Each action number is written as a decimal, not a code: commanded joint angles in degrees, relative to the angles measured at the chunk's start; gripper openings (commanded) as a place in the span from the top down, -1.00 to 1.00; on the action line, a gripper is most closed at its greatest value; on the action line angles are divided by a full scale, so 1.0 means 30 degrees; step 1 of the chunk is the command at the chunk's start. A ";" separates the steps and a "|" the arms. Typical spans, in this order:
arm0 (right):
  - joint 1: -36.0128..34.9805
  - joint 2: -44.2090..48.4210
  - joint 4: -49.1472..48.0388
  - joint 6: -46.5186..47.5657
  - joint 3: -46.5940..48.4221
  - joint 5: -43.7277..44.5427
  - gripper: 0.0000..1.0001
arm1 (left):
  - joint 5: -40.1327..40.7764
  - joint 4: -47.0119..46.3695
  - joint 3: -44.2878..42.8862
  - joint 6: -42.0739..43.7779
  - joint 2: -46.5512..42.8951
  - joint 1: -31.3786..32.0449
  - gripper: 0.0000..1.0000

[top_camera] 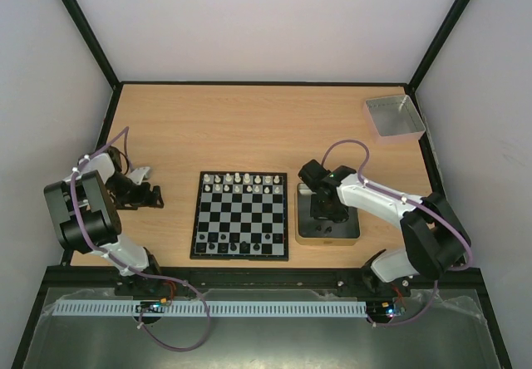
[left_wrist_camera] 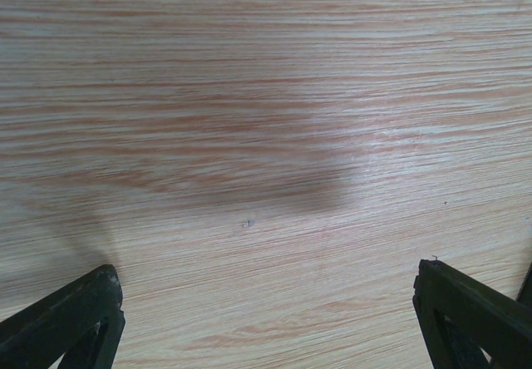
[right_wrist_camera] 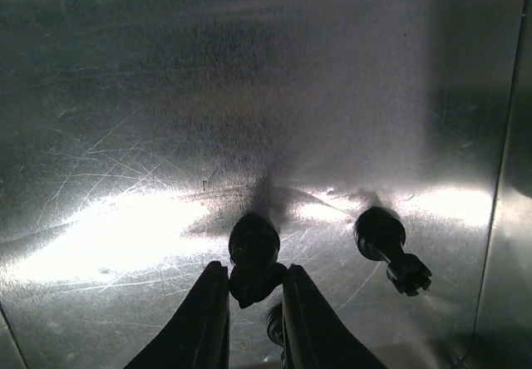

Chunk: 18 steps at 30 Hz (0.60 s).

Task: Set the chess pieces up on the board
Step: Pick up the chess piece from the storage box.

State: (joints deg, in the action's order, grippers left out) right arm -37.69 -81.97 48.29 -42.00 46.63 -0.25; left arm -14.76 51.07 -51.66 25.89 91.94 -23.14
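The board (top_camera: 241,257) lies at the table's front middle. White chess pieces (top_camera: 241,182) fill its two far rows, and a few black pieces (top_camera: 233,243) stand along its near rows. My right gripper (top_camera: 324,213) reaches down into the metal tin (top_camera: 328,241) to the right of the board. In the right wrist view the right gripper (right_wrist_camera: 254,273) is shut on a black chess piece (right_wrist_camera: 253,253) at the tin floor (right_wrist_camera: 208,95). A second black piece (right_wrist_camera: 386,248) lies to its right. A third (right_wrist_camera: 274,323) is partly hidden by the fingers. My left gripper (top_camera: 154,196) is open and empty over bare wood (left_wrist_camera: 268,286).
A grey square tray (top_camera: 395,117) stands at the back right corner. Black frame posts and white walls enclose the table. The tin's right wall (right_wrist_camera: 511,178) rises some way to the right of the gripper.
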 commanded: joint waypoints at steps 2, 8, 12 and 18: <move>0.0171 -0.0368 -0.0403 0.0415 -0.0117 0.0348 0.75 | 0.0058 0.0256 0.0167 -0.0075 0.0056 0.0065 -0.90; 0.0230 -0.0831 -0.0538 0.0607 0.0082 0.0341 0.81 | 0.0058 0.0262 0.0196 -0.0104 0.0107 0.0057 -0.90; 0.0267 -0.1128 -0.0635 0.0747 0.0182 0.0355 0.81 | 0.0065 0.0260 0.0198 -0.0110 0.0144 0.0065 -0.90; 0.0259 -0.1794 -0.0907 0.0969 0.0146 0.0049 0.81 | 0.0058 0.0239 0.0194 -0.0076 0.0231 0.0049 -0.90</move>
State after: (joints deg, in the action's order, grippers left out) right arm -37.28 -84.05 47.59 -39.90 48.07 0.78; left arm -14.76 51.07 -51.66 25.87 91.96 -23.14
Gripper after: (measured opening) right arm 0.095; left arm 0.951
